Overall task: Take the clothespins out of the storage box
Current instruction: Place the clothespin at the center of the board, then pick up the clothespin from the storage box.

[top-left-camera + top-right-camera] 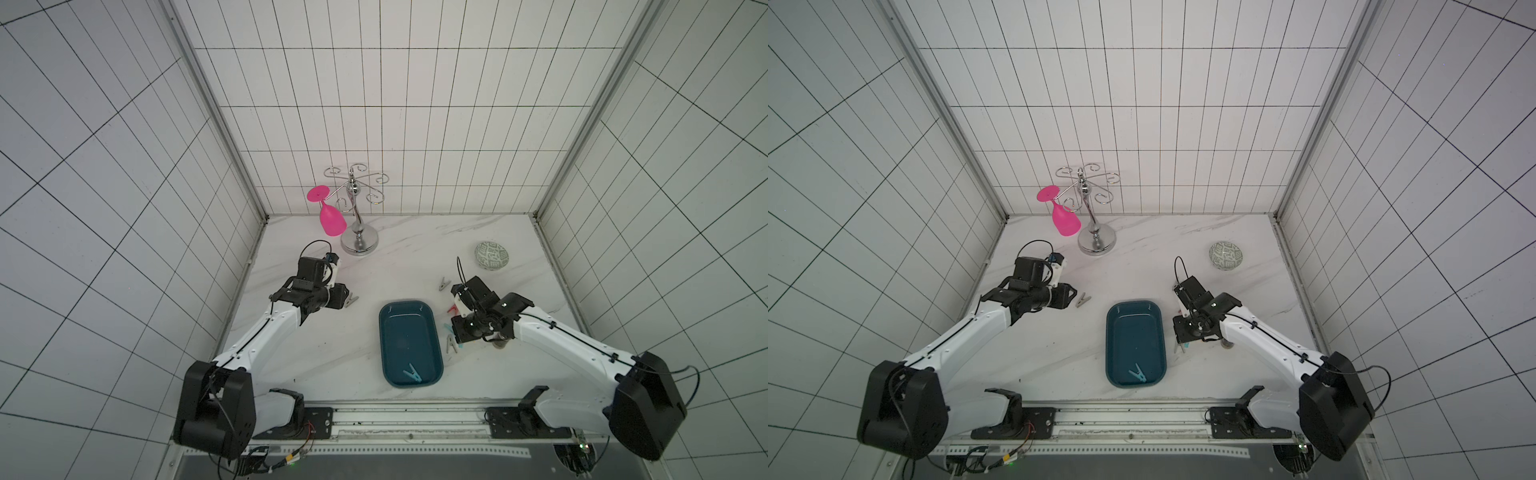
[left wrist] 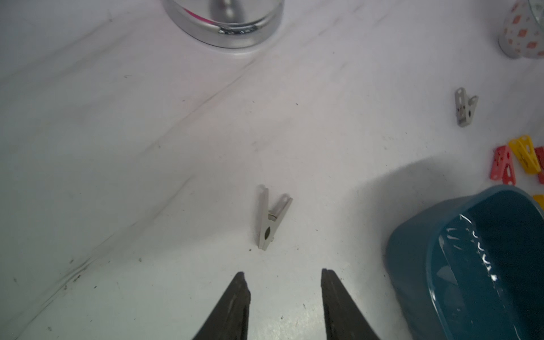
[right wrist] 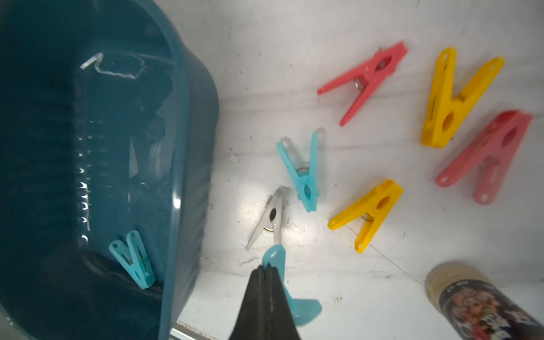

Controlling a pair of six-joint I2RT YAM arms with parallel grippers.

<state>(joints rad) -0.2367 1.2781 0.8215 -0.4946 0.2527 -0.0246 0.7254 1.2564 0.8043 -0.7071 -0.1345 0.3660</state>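
The dark teal storage box (image 1: 407,332) sits mid-table in both top views. One light blue clothespin (image 1: 414,372) lies in its near end, also seen in the right wrist view (image 3: 132,259). My right gripper (image 3: 266,266) hovers just outside the box's right wall (image 3: 188,176), shut on another light blue clothespin (image 3: 303,309). Below it red (image 3: 365,79), yellow (image 3: 450,103), light blue (image 3: 306,176) and grey (image 3: 270,217) clothespins lie on the table. My left gripper (image 2: 282,272) is open and empty, a short way behind a grey clothespin (image 2: 270,217) left of the box.
A chrome glass rack (image 1: 359,241) with a hanging pink glass (image 1: 332,220) stands at the back. A green-patterned bowl (image 1: 492,256) is at the back right, a lone grey clothespin (image 1: 444,284) near it. A spice jar (image 3: 477,300) stands under my right arm.
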